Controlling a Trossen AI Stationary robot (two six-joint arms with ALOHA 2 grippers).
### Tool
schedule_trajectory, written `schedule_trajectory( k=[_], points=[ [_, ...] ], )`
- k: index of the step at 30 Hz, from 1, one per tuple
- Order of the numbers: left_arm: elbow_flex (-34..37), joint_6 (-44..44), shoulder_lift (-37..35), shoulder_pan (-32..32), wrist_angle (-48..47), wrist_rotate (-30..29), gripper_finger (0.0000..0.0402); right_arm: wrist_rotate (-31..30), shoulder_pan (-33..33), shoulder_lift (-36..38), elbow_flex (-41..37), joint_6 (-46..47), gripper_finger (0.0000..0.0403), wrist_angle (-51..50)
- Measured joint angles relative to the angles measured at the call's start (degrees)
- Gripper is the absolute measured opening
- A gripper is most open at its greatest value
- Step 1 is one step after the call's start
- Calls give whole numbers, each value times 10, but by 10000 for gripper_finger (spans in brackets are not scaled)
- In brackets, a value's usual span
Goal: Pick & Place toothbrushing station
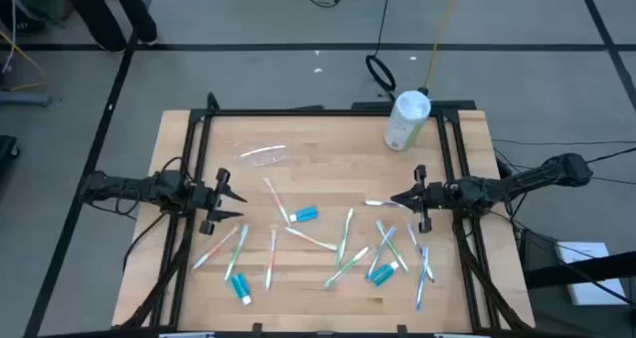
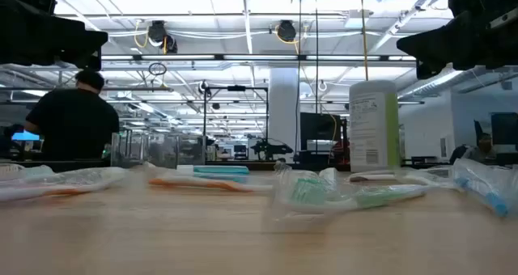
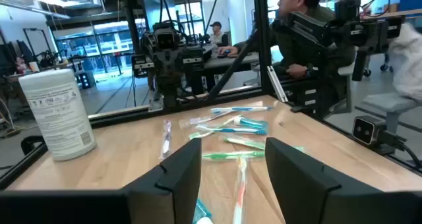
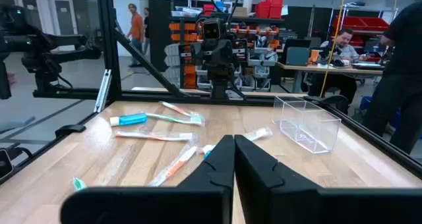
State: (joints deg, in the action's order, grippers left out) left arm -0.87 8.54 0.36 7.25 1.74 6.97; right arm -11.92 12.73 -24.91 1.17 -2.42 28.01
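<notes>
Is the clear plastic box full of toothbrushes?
No, the clear box is empty, and the toothbrushes lie scattered on the wooden table.

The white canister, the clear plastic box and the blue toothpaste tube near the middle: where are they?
white canister [image 1: 405,120]: high view, on its side wall.
clear plastic box [image 4: 307,124]: right wrist view, on its front wall.
blue toothpaste tube [image 1: 304,216]: high view, on its body.

I see a pale blond wood surface [image 1: 328,144] with fine plank lines, edged by a black frame [image 1: 199,139]. The toothbrushes [image 1: 343,237] are pale with green, pink and blue accents; the toothpaste tubes [image 1: 304,216] are bright blue. The cup [image 4: 305,123] is clear. At upper right the canister [image 1: 407,121] is white, label green. Both arms' fingers [image 3: 181,178] look black.
</notes>
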Motion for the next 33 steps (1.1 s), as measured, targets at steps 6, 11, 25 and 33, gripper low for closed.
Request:
schedule_trajectory(
  k=[6, 11, 25, 33],
  points=[
    [0, 0, 0, 0, 0, 0, 175, 0, 0, 0, 0, 0, 4, 0],
    [0, 3, 0, 0, 0, 0, 175, 0, 0, 0, 0, -1, 4, 0],
    [0, 13, 0, 0, -5, -46, 175, 0, 0, -4, 0, -188, 4, 26],
    [-8, -54, 32, 0, -9, -105, 175, 0, 0, -14, 4, -122, 4, 86]
  ],
)
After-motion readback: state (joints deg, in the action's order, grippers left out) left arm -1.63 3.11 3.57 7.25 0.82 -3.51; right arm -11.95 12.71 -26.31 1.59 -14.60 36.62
